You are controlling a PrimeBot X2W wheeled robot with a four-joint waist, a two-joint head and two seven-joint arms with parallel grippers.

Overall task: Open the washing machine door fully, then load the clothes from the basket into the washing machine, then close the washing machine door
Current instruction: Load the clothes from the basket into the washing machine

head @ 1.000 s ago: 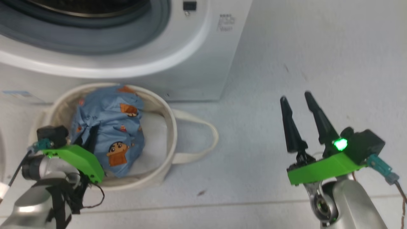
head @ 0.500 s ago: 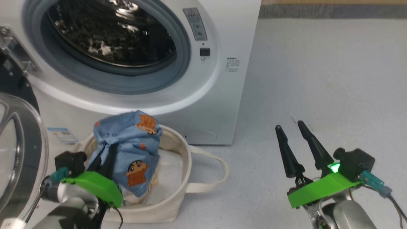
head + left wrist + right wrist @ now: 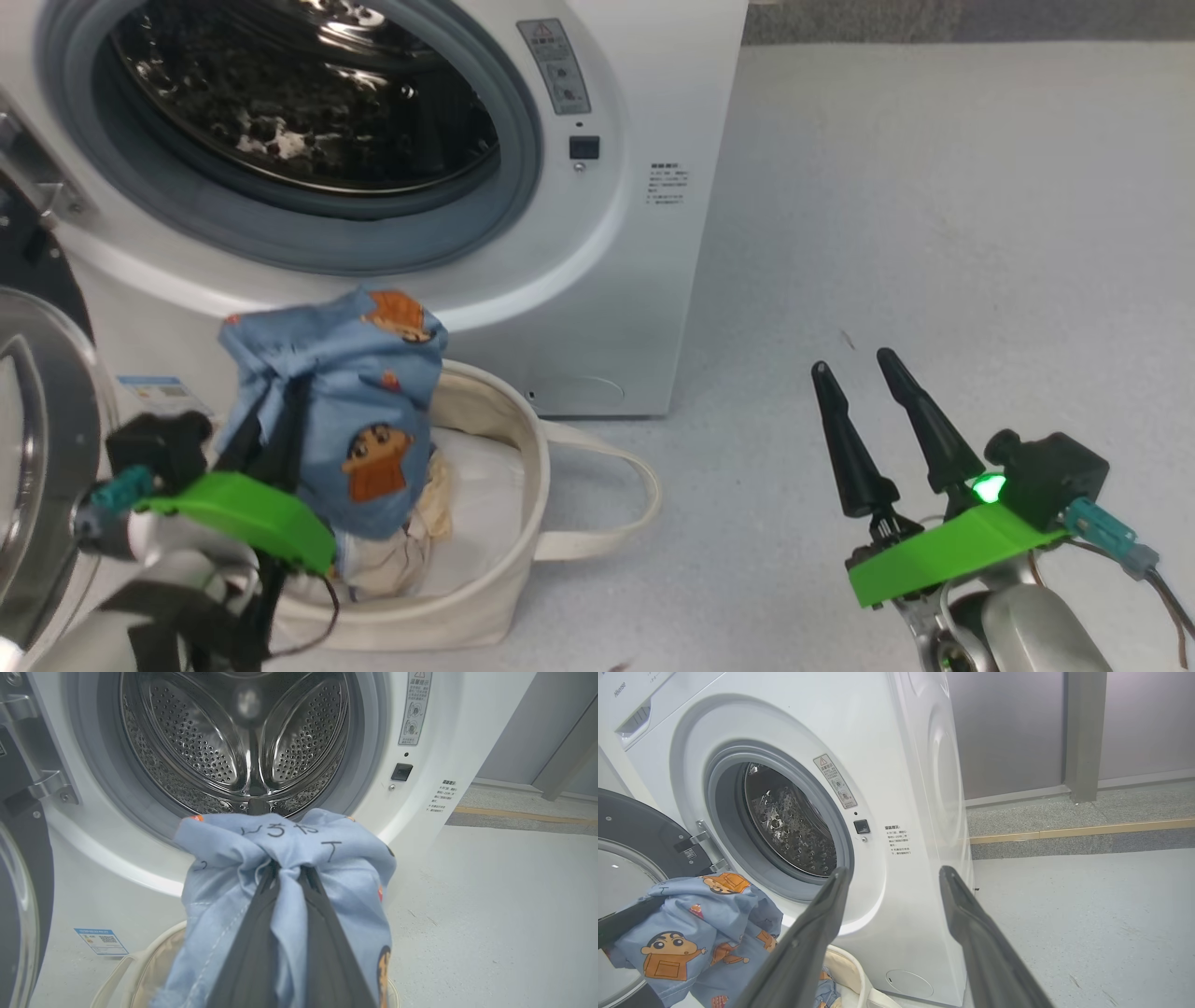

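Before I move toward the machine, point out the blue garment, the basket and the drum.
blue garment (image 3: pixel 373 411): head view, middle of the hanging fabric.
basket (image 3: pixel 420 627): head view, front wall.
drum (image 3: pixel 187 732): left wrist view, perforated steel inside.

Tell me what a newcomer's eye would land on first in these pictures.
The bunched light-blue cartoon-print garment, pinched in the shut left gripper above the round off-white canvas basket, stands out first. Behind it gapes the shiny steel drum of the big white washing machine. At the right, the open right gripper hangs over grey floor.
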